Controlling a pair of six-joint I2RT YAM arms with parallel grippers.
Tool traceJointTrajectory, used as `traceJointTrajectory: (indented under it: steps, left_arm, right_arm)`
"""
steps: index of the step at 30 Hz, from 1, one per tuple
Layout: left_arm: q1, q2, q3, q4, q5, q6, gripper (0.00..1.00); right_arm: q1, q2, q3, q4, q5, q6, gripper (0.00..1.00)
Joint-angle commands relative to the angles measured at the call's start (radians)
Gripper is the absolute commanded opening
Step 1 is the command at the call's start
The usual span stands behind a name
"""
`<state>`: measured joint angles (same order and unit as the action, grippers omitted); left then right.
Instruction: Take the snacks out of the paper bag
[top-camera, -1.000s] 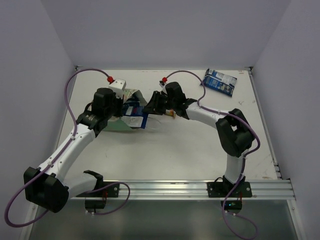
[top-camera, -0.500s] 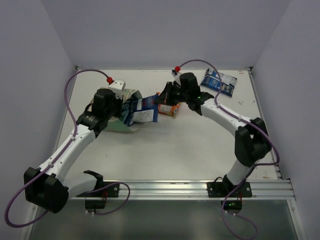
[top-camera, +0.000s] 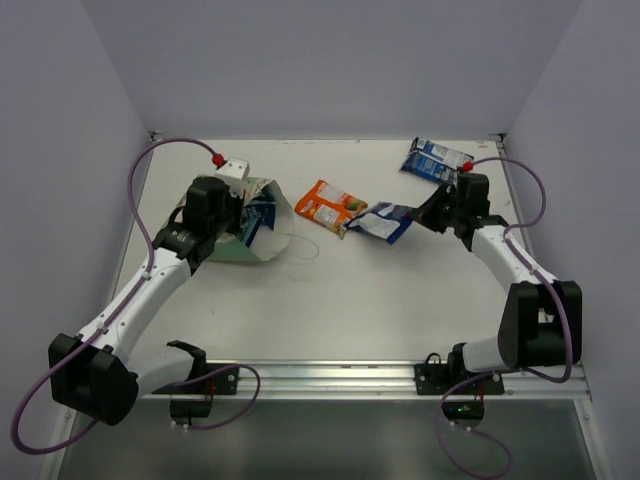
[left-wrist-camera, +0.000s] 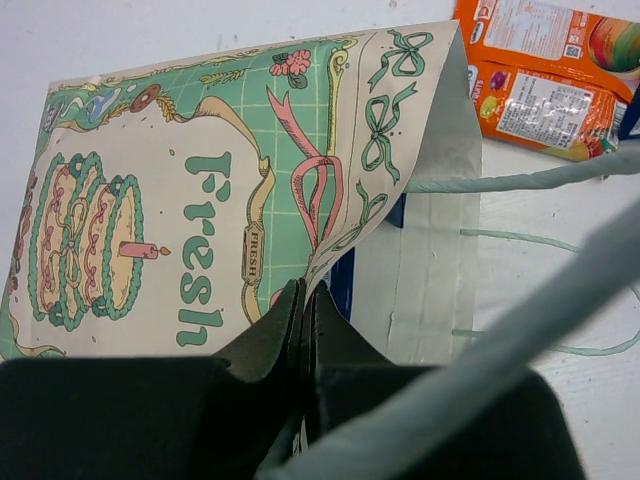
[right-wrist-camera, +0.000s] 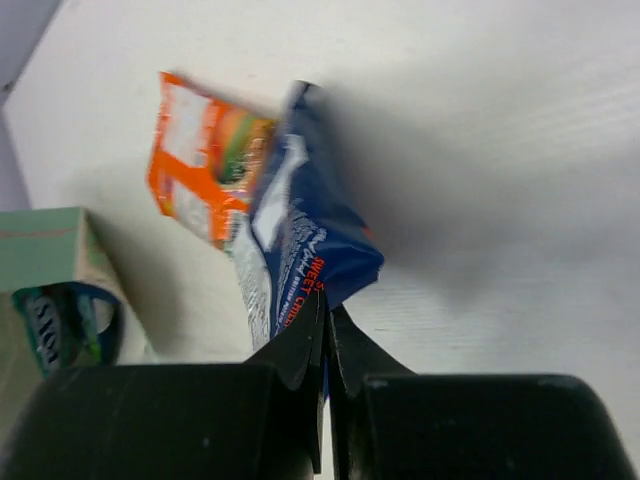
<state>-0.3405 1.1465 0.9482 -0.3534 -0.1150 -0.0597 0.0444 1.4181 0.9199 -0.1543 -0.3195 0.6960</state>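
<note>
Right now the mint-green paper bag (top-camera: 240, 235) lies on its side on the white table (top-camera: 400, 300). Its cream-lined mouth faces the right arm, and its printed side, with a cake and the word "Fresh", faces up. The left gripper (left-wrist-camera: 305, 295) is at the bag's mouth with its two fingers pressed together on the upper edge of the paper, pinching that wall. The bag's thin pale handles (left-wrist-camera: 520, 180) trail out of the mouth onto the table.

Inside the mouth, packets in blue, white and teal (top-camera: 258, 215) can be seen; how many there are cannot be told.

An orange packet (top-camera: 325, 207) lies flat on the table near the mouth, outside the bag. Just beyond it, farther from the bag, the right gripper (right-wrist-camera: 325, 310) is fully closed on one end of a dark blue packet (right-wrist-camera: 305, 240) with white panels. This packet hangs from the fingers toward the orange one, and whether its far end touches the table cannot be told.

A second dark blue and white packet (top-camera: 437, 162) lies flat on the table, well apart from the bag, past the right gripper and toward the back.
</note>
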Motion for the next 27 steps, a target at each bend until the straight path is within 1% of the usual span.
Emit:
traceJointTrajectory:
  steps: [1, 2, 3, 4, 5, 6, 7, 8, 9, 10, 11, 13, 14, 15, 16, 17, 18, 20, 21, 22, 23, 24, 26, 27]
  left_arm:
    - [0.011, -0.005, 0.024, 0.008, 0.009, 0.018, 0.0]
    - [0.012, -0.008, 0.026, 0.005, 0.009, 0.02, 0.0]
    - [0.011, -0.013, 0.029, -0.001, 0.008, 0.026, 0.0]
    - [0.011, -0.014, 0.031, -0.002, 0.008, 0.029, 0.0]
    - [0.011, -0.019, 0.035, -0.01, 0.006, 0.031, 0.0]
    - [0.011, -0.022, 0.038, -0.016, 0.005, 0.031, 0.0]
    - [0.011, -0.024, 0.041, -0.019, 0.005, 0.031, 0.0]
    - [0.011, -0.025, 0.044, -0.024, 0.005, 0.032, 0.0]
    - [0.011, -0.027, 0.049, -0.033, 0.003, 0.034, 0.0]
    - [0.011, -0.03, 0.052, -0.036, 0.011, 0.037, 0.0]
    - [0.011, -0.031, 0.055, -0.039, 0.017, 0.038, 0.0]
    - [0.011, -0.037, 0.058, -0.048, 0.037, 0.041, 0.0]
    - [0.011, -0.045, 0.06, -0.053, 0.043, 0.044, 0.0]
    - [0.011, -0.048, 0.058, -0.061, 0.049, 0.044, 0.0]
    - [0.011, -0.051, 0.058, -0.064, 0.061, 0.044, 0.0]
    - [0.011, -0.059, 0.057, -0.068, 0.067, 0.046, 0.0]
    - [0.011, -0.063, 0.057, -0.078, 0.074, 0.05, 0.0]
    - [0.011, -0.08, 0.058, -0.091, 0.08, 0.055, 0.0]
    - [0.011, -0.086, 0.057, -0.091, 0.081, 0.055, 0.0]
    - [0.011, -0.1, 0.052, -0.09, 0.089, 0.055, 0.0]
    - [0.011, -0.106, 0.047, -0.088, 0.097, 0.055, 0.0]
    - [0.011, -0.11, 0.038, -0.087, 0.104, 0.055, 0.0]
    - [0.011, -0.114, 0.034, -0.088, 0.11, 0.086, 0.0]
    - [0.011, -0.113, 0.029, -0.091, 0.11, 0.086, 0.0]
  right_arm:
    - [-0.038, -0.036, -0.023, -0.068, 0.147, -0.004, 0.0]
    - [-0.041, -0.044, -0.016, -0.094, 0.187, 0.0, 0.02]
    - [-0.04, -0.051, -0.013, -0.143, 0.283, 0.008, 0.09]
    - [-0.04, -0.06, -0.012, -0.162, 0.319, 0.014, 0.17]
    - [-0.04, -0.088, -0.012, -0.188, 0.395, 0.026, 0.21]
    - [-0.04, -0.106, -0.016, -0.189, 0.396, 0.03, 0.23]
    - [-0.04, -0.126, -0.019, -0.191, 0.446, 0.036, 0.27]
    - [-0.04, -0.166, -0.023, -0.192, 0.467, 0.037, 0.36]
    - [-0.04, -0.182, -0.023, -0.165, 0.48, 0.016, 0.48]
    - [-0.032, -0.205, -0.018, -0.148, 0.455, -0.022, 0.72]
    - [-0.022, -0.205, -0.009, -0.137, 0.445, -0.045, 0.81]
    - [0.058, -0.206, 0.011, -0.099, 0.43, -0.097, 0.93]
    - [0.096, -0.205, 0.016, -0.071, 0.41, -0.162, 0.95]
    - [0.186, -0.2, 0.013, 0.009, 0.384, -0.194, 0.95]
    - [0.234, -0.19, 0.014, 0.042, 0.351, -0.21, 0.96]
    - [0.274, -0.176, 0.031, 0.067, 0.271, -0.193, 0.96]
    - [0.349, -0.125, 0.049, 0.099, 0.225, -0.167, 0.96]
    - [0.432, -0.062, 0.121, 0.116, 0.154, -0.071, 0.95]
    - [0.512, -0.03, 0.144, 0.145, 0.143, -0.043, 0.94]
    - [0.55, 0.031, 0.166, 0.148, 0.142, -0.008, 0.92]
    - [0.584, 0.062, 0.203, 0.177, 0.148, 0.075, 0.91]
    - [0.642, 0.089, 0.211, 0.232, 0.142, 0.114, 0.9]
    - [0.693, 0.171, 0.23, 0.294, 0.143, 0.227, 0.89]
    - [0.736, 0.201, 0.246, 0.336, 0.145, 0.247, 0.89]
